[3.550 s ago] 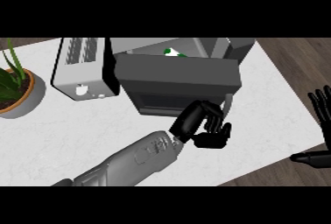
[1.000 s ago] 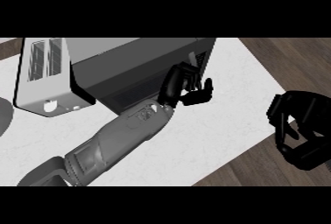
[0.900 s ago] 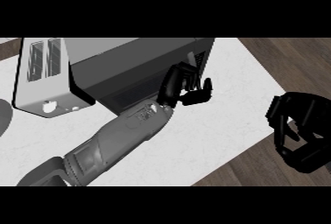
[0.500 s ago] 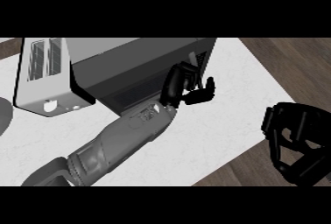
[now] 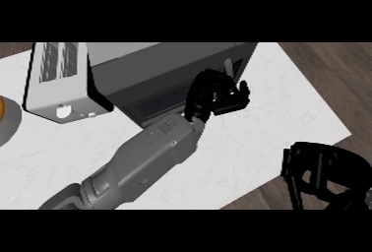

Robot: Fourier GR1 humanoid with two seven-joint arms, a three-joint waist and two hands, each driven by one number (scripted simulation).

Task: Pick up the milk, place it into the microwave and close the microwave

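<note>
Since the milk shows nowhere on the tabletop [image 5: 291, 98], I judge it already inside the microwave [image 5: 167, 66], whose door [image 5: 154, 100] looks shut or nearly so. My left hand [image 5: 218, 97] presses that door with curled fingers; my right hand [image 5: 320, 176] hangs open, holding nothing.

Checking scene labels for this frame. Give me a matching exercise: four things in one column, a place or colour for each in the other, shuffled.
Things:
1. toaster
2. microwave
3. left hand
4. right hand

Place or colour:
A. at the view's lower right, beyond the corner of the counter
B. white, just left of the microwave
C. dark grey, top centre of the counter
D. up against the microwave's front

Pairs: 1-B, 2-C, 3-D, 4-A
</note>
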